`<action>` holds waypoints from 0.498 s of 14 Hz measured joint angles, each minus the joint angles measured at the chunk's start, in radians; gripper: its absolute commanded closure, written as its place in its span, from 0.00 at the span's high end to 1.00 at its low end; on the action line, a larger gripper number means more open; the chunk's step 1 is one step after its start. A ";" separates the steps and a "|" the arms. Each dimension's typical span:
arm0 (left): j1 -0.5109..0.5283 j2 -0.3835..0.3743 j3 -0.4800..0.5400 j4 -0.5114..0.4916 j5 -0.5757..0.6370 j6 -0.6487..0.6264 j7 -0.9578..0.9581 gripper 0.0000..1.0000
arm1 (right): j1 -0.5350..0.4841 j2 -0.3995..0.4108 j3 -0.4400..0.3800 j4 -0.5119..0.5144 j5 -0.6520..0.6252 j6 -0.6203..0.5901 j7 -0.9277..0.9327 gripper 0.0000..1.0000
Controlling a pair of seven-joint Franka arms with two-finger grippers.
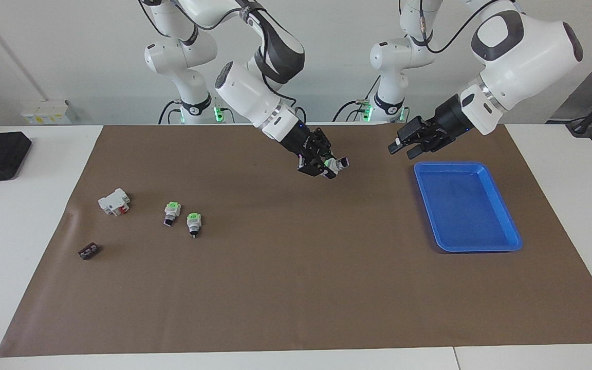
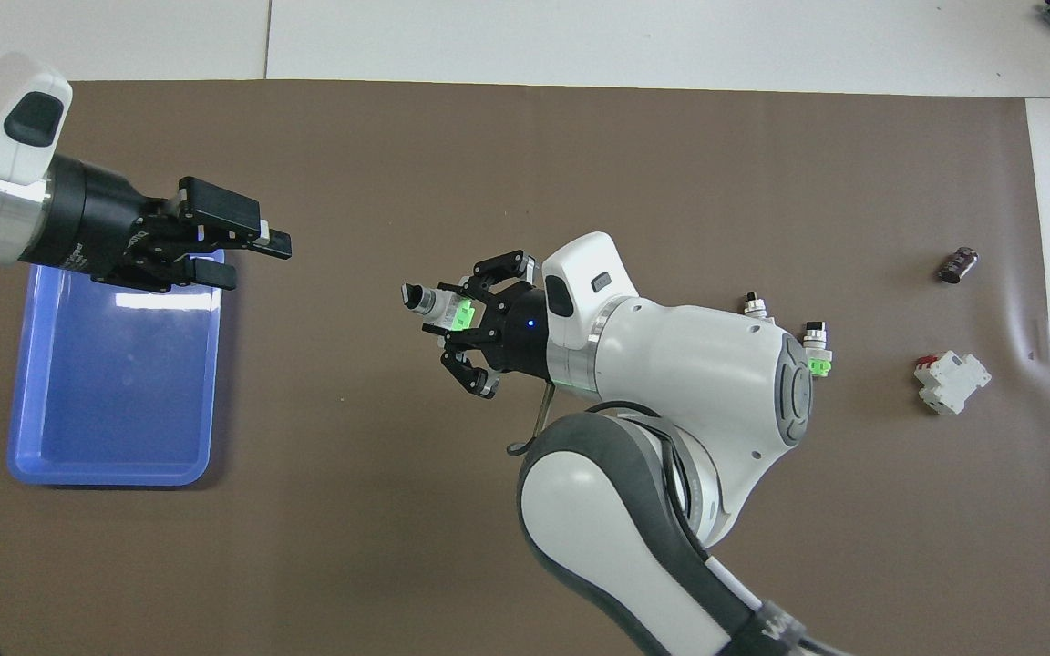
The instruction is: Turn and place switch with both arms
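The right gripper (image 1: 327,167) grasps the switch (image 2: 441,307) above the desk's (image 1: 285,288) middle; its long axis lies level, black knob toward the released left gripper (image 2: 242,255), green face up; no legible writing.

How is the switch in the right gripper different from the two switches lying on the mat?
The held switch is up in the air over the middle of the mat, clamped in the right gripper; the two loose switches lie side by side on the mat toward the right arm's end. The held switch's knob sticks out toward the left gripper; the loose ones' knobs point away from the robots. All three are white with a green face and a black knob.
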 measured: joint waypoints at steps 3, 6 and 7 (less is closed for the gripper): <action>-0.015 0.013 -0.004 -0.015 -0.043 0.021 -0.069 0.54 | 0.016 0.000 0.000 -0.001 0.000 0.008 0.008 0.00; -0.037 0.016 -0.006 -0.048 -0.088 0.054 -0.088 0.48 | 0.031 0.000 0.001 -0.003 0.000 0.045 0.014 0.00; -0.040 0.016 -0.006 -0.056 -0.092 0.055 -0.088 0.46 | 0.035 0.000 0.001 -0.003 0.000 0.048 0.018 0.00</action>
